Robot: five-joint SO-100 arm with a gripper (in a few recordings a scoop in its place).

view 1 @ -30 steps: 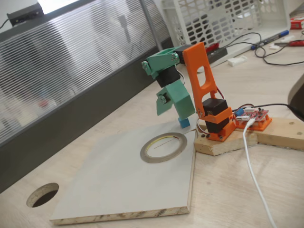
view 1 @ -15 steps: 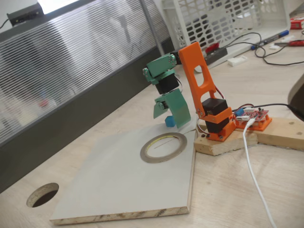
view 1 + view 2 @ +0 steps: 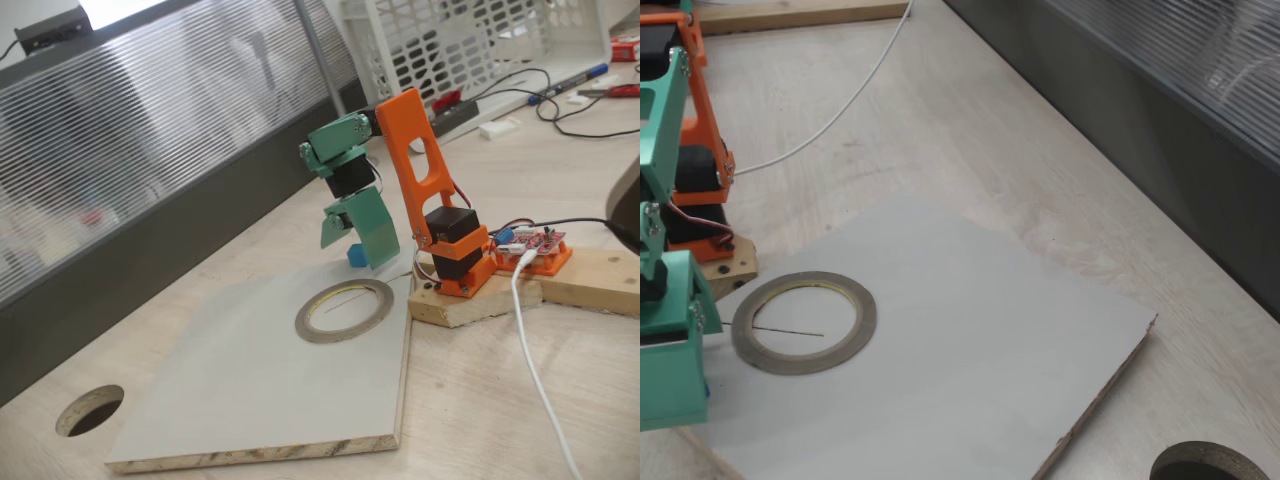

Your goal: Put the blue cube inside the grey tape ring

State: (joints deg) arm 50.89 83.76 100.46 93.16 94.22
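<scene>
Centrally, the green gripper (image 3: 350,243) is open around the blue cube (image 3: 355,256) at the pale board's (image 3: 250,390) far edge, just short of the grey tape ring (image 3: 344,309), where early release would likely drop it outside.

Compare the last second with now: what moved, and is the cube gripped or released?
The green gripper swung left in the fixed view, and the blue cube moved from beside the orange base toward the grey tape ring. The cube sits between the jaws, not gripped, at the board's far edge. Almost nothing moved in the last half second. The ring, board and orange base stayed put.
</scene>
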